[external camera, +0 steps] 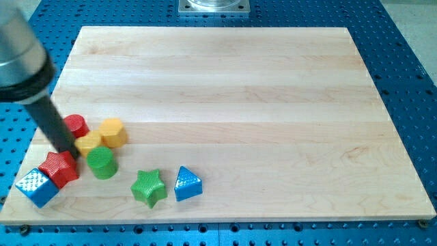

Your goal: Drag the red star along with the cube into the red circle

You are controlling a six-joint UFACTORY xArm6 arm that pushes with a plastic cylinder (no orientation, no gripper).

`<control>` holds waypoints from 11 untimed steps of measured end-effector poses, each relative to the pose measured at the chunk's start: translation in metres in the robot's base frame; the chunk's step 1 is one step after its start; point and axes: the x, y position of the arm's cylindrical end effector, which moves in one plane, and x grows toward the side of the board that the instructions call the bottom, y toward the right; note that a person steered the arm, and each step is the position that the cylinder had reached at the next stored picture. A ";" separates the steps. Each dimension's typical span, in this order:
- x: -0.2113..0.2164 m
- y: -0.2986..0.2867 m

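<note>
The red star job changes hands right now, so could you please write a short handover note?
My tip rests at the red star's upper right edge, just below the red circle.
The blue cube touches the star's lower left, at the board's bottom-left corner.
A yellow block sits between the star and the circle.
Done: star and cube are together.
Left: push both up-right to the circle; the yellow block may obstruct.

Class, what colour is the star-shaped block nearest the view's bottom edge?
Green: the green star, clearest in the camera view.
</note>
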 end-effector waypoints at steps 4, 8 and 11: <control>0.038 -0.095; 0.097 -0.049; 0.069 0.005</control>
